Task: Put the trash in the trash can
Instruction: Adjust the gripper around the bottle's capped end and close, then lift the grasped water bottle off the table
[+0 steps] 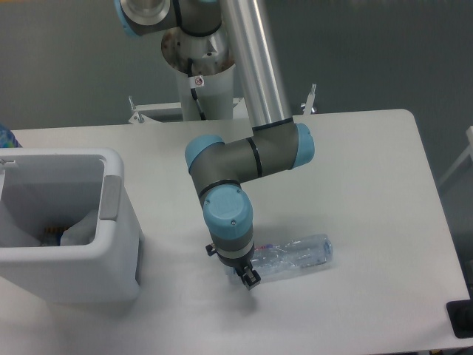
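- The clear plastic bottle (295, 256) lies on its side on the table (369, 185), toward the front edge and right of the middle, its far end tilted slightly up.
- The gripper (247, 276) is at the bottle's left end, likely closing on it for a lift; whether the fingers are pressed on it I cannot tell.
- The trash can (66, 255) stands open-topped at the table's left edge, well apart, with something white already inside.

The clear crinkled plastic bottle (295, 256) looks glossy. The large white boxy plastic bin (111, 259) is smooth and matt, as is the pale bench (369, 185). The arm's tube (255, 66) is brushed metal.
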